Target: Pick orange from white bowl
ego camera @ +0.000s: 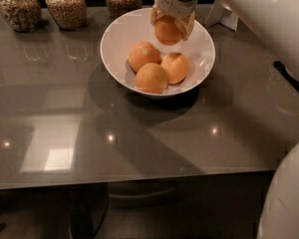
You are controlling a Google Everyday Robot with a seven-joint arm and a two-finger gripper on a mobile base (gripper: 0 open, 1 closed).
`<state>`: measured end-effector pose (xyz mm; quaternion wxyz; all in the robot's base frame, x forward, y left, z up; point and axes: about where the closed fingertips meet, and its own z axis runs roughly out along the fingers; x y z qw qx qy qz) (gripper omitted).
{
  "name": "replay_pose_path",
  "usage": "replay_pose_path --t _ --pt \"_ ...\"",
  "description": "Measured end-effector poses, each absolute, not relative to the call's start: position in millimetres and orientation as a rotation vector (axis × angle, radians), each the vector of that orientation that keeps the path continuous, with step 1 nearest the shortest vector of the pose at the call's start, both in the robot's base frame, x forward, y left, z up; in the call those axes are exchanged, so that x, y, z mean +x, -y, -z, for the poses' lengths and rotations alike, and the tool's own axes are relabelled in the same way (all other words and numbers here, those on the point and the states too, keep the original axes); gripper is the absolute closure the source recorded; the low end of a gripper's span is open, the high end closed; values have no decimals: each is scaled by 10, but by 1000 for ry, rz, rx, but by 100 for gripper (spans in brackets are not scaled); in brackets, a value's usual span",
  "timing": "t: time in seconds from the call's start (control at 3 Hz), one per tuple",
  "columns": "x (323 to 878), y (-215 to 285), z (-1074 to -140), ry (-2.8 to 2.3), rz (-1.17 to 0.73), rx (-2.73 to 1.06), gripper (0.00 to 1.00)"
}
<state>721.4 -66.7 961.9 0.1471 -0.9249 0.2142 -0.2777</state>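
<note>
My gripper (171, 27) hangs over the far side of the white bowl (111, 48), its two fingers (155, 16) pinching the orange (168, 32) from either side. The orange sits apart from the three other oranges (150, 77), which lie together on the bowl's floor toward its near side. I cannot tell whether the held fruit is clear of the bowl's far wall. The bowl stands in the far half of the desk (139, 148), nearer the far edge than the near one, and roughly midway between left and right. The broad stretch of dark glossy top from the bowl to the near edge holds only reflections and the bowl's shadow, and the left side is likewise open. Along the far edge toward the far-left corner stand three glass jars (66, 5) of grain in a row, the nearest of them just beyond the bowl's far rim. My arm (259, 19) crosses the far-right corner, and a small white object (222, 14) stands behind it near the far edge. My white body (286, 203) fills the near-right corner.
</note>
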Motion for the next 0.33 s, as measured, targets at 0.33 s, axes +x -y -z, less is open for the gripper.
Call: replay_pose_path --t 0.33 --pt "7101 704 -9875 -630 818 -2632 100"
